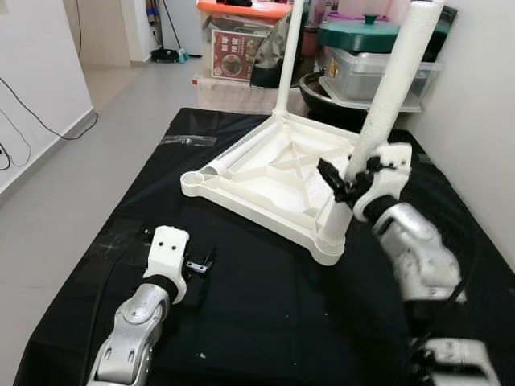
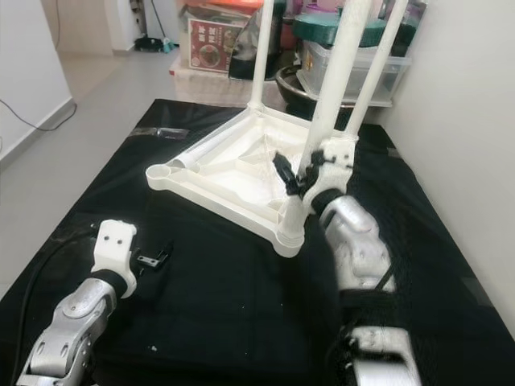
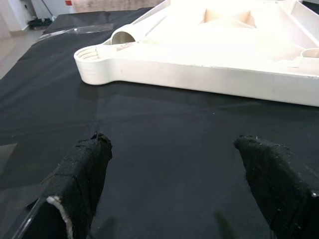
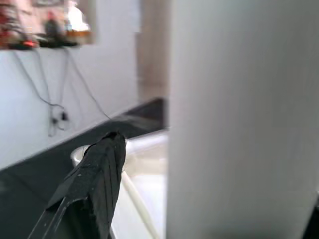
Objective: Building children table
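Right gripper (image 1: 348, 181), open around the leg (image 1: 385, 104) at centre right, is best kept vertical while the leg is pressed into the tabletop's (image 1: 273, 173) near corner socket; the left gripper (image 1: 201, 263) rests wide.

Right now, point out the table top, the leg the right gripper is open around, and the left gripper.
table top (image 1: 241, 197), left eye view, near rim.
leg (image 1: 394, 88), left eye view, mid shaft.
left gripper (image 3: 182, 191), left wrist view, between open fingertips.
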Tool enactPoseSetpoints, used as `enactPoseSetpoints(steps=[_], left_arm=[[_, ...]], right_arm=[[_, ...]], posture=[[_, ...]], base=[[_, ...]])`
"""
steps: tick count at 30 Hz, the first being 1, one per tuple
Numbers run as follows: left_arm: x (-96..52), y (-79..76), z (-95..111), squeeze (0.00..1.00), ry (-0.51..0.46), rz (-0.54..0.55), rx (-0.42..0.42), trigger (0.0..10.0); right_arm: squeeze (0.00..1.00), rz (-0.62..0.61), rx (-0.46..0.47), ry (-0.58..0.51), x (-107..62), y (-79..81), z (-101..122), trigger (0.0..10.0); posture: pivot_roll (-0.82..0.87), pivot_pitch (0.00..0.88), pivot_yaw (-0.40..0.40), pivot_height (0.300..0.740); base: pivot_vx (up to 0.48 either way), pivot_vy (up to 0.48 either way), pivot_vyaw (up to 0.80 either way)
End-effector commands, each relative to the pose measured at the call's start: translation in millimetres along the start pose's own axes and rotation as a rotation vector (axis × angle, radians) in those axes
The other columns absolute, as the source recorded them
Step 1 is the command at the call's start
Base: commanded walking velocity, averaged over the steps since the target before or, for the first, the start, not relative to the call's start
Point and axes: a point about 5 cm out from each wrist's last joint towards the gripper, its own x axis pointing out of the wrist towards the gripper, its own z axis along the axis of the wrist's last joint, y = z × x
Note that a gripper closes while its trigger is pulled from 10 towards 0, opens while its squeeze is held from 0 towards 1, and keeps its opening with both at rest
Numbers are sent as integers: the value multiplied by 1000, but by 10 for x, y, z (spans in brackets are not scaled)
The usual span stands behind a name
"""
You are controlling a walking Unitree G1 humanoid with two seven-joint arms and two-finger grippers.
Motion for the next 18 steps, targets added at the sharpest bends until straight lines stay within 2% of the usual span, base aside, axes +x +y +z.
enactPoseSetpoints(steps=[1,2,3,4,5,7,8,9,10,13,14,15,17,18], left_arm=[[-9,-13,-43,0,12,-2,-5,10000],[-5,-18,-40,0,10,-4,-6,10000],[-2,-23,-37,0,8,-5,-6,10000],[-2,-23,-37,0,8,-5,-6,10000],[2,-32,-30,0,6,-8,-5,10000],[2,-32,-30,0,6,-8,-5,10000],[4,-38,-26,0,5,-10,-5,10000],[4,-38,-26,0,5,-10,-5,10000],[5,-44,-20,0,3,-12,-4,10000],[5,-44,-20,0,3,-12,-4,10000],[4,-41,-8,0,1,-10,-2,10000],[-1,-32,-4,0,1,-6,-2,10000],[-1,-32,-4,0,1,-6,-2,10000],[-14,-24,-8,0,3,-4,-1,10000]], right_arm=[[0,53,16,-3,32,61,-26,10000],[0,196,-15,27,-10,87,-20,10000],[0,340,-47,98,-71,160,-111,10000],[0,340,-47,98,-71,160,-111,10000],[0,478,-61,187,-96,290,-296,10000],[0,478,-61,187,-96,290,-296,10000],[0,557,-63,242,-113,379,-423,10000],[0,557,-63,242,-113,379,-423,10000],[0,615,-45,275,-92,459,-526,7255],[0,615,-45,275,-92,459,-526,7255],[0,614,-20,274,-18,529,-597,0],[0,552,-17,277,47,541,-669,0],[0,552,-17,277,47,541,-669,0],[0,213,-23,310,145,374,-797,0]], posture=[[77,0,-128,740],[79,0,-130,740],[81,0,-130,740],[81,0,-130,740],[96,0,-136,740],[96,0,-136,740],[98,0,-138,740],[98,0,-138,740],[107,0,-142,740],[107,0,-142,740],[117,0,-147,740],[114,0,-145,740],[114,0,-145,740],[103,0,-142,740]], base=[[0,0,0],[0,0,0],[0,0,0],[0,0,0],[0,0,0],[0,0,0],[0,0,0],[0,0,0],[0,0,0],[0,0,0],[0,0,0],[0,0,0],[0,0,0],[0,0,0]])
